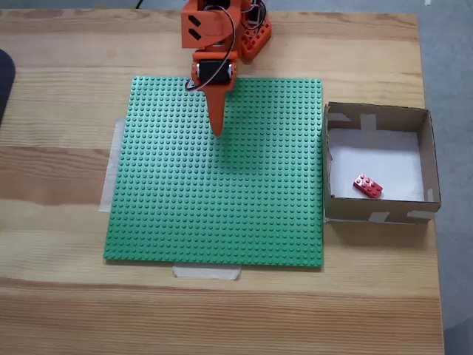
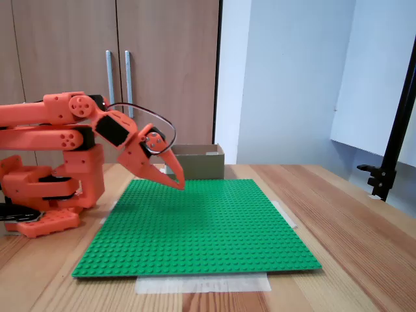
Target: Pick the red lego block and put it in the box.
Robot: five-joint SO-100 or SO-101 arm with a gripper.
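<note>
Fixed view from above: orange end effector (image 1: 217,127), jaws together and empty, sits upper centre over the green studded baseplate (image 1: 222,222). Small red lego block (image 1: 368,186) lies lower right, diagonal, inside the brown cardboard box (image 1: 429,159).

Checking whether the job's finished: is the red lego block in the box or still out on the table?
In. The red lego block lies on the white floor of the box, near its front wall.
</note>
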